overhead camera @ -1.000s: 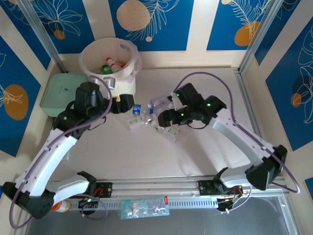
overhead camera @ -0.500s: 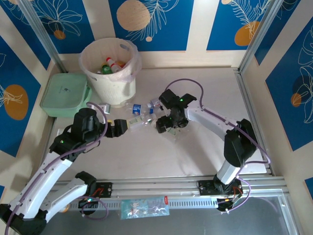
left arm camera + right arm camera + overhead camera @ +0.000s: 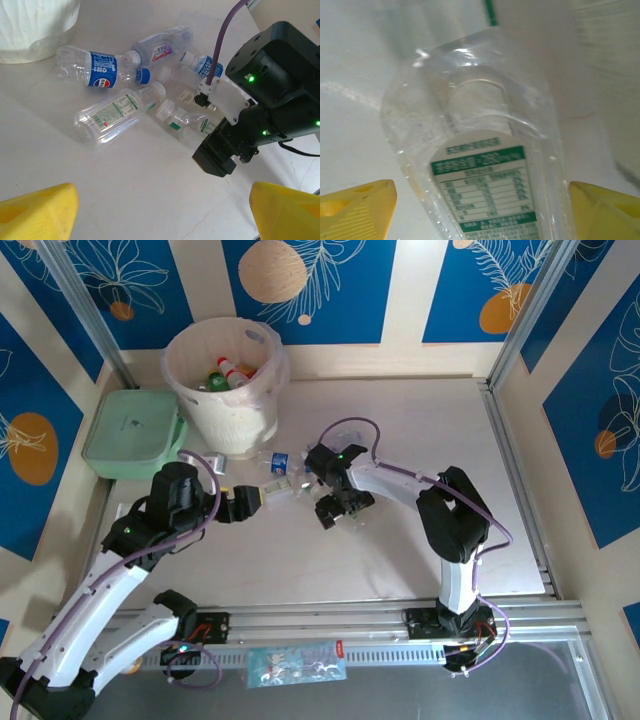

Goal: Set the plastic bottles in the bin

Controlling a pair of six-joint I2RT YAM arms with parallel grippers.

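Note:
The cream bin (image 3: 222,390) stands at the far left and holds a few bottles, its lower wall (image 3: 35,25) in the left wrist view. Several clear plastic bottles (image 3: 282,476) lie in a cluster in front of it, among them a blue-labelled one (image 3: 100,75) and a green-and-white-labelled one (image 3: 117,115). My left gripper (image 3: 246,505) hovers open just left of them, its yellow fingertips (image 3: 37,210) wide apart over bare table. My right gripper (image 3: 333,510) is down at the cluster's right end, open, with a clear green-labelled bottle (image 3: 485,190) lying between its fingers (image 3: 355,210).
A flat pale-green lidded box (image 3: 132,432) sits left of the bin. An aluminium frame rail (image 3: 512,450) borders the table on the right. A blue packet (image 3: 295,662) lies on the near rail between the arm bases. Bare table stretches right of the bottles.
My left gripper drew back from beside the bin toward the near left, then held still. The right arm folded in leftward and lowered its gripper over the bottle at the cluster's right.

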